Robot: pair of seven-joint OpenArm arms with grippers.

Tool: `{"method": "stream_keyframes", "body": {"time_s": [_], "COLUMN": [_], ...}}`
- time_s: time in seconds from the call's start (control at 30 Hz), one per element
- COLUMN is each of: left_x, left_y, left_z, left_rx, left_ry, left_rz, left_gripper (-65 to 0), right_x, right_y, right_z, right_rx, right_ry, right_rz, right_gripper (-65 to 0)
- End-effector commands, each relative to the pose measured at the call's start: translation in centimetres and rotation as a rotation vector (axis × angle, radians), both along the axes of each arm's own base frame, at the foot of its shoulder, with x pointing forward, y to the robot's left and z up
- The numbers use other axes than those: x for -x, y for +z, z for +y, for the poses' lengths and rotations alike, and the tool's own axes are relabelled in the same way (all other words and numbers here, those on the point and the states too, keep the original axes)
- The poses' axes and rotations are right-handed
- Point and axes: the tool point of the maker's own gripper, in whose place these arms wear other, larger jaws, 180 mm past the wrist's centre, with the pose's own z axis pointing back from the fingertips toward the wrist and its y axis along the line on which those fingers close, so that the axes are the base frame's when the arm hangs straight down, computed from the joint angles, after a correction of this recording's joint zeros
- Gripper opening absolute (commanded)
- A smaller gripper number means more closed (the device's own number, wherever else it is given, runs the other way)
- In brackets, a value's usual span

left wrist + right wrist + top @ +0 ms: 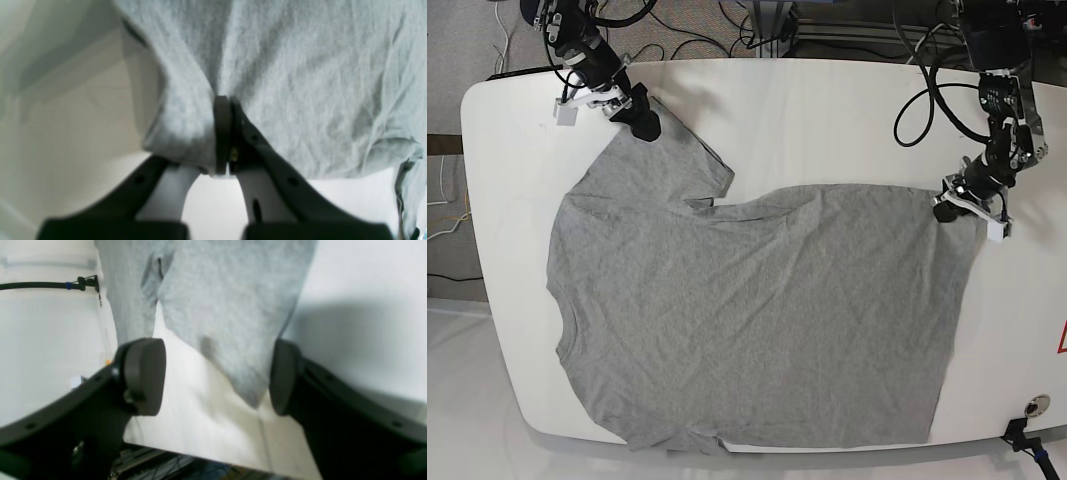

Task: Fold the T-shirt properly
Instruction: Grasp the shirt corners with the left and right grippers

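Note:
A grey T-shirt (pixel 757 320) lies spread on the white table (pixel 827 110), collar toward the left edge and hem to the right. My left gripper (pixel 230 100) is shut on a pinch of the shirt's fabric (pixel 300 83); the base view places it (pixel 954 205) at the shirt's far right hem corner. My right gripper (pixel 217 376) is open, and the pointed tip of a sleeve (pixel 227 306) lies between its pads without being pinched. In the base view this gripper (pixel 642 125) sits at the far left sleeve.
Cables (pixel 927 90) trail across the table's back edge behind both arms. A black cable (pixel 40 285) runs beside the right gripper. A small round fitting (pixel 1034 405) and a red sticker (pixel 1061 340) sit near the right edge.

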Motion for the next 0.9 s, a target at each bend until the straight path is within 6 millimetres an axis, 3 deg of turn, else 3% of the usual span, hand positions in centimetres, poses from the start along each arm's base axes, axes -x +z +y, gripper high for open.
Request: {"method": "stream_keyframes", "body": {"time_s": [0.0, 0.13, 0.37, 0.47, 0.57, 0.6, 0.87], "left_x": [-1.0, -1.0, -1.0, -1.0, -1.0, -1.0, -0.1], "left_y": [1.5, 1.5, 1.5, 1.5, 1.5, 1.5, 0.8], "left_z": [0.9, 1.0, 1.0, 1.0, 1.0, 1.0, 0.9], "left_rx": [-0.018, -0.020, -0.020, -0.020, -0.020, -0.020, -0.021], "left_ry": [0.002, 0.002, 0.002, 0.002, 0.002, 0.002, -0.002], "left_rz": [-0.048, -0.048, -0.048, -0.048, -0.048, -0.048, -0.027], "left_gripper": [-65.0, -65.0, -65.0, -65.0, -65.0, -65.0, -65.0], "right_x": [-0.5, -1.8, -3.2, -3.3, -3.3, -3.3, -3.6], "right_y": [0.2, 0.7, 1.3, 1.3, 1.3, 1.3, 1.2], "right_z": [-0.3, 0.3, 1.5, 1.3, 1.4, 1.4, 0.0], "right_rx": [0.017, 0.005, -0.013, -0.006, -0.006, -0.005, 0.166], "right_ry": [0.007, 0.046, 0.074, 0.077, 0.080, 0.081, 0.136], "right_rz": [-0.001, -0.020, -0.049, -0.051, -0.052, -0.052, -0.036], "right_gripper": [-20.4, -22.0, -32.3, -43.5, -61.7, -65.0, -65.0]}}
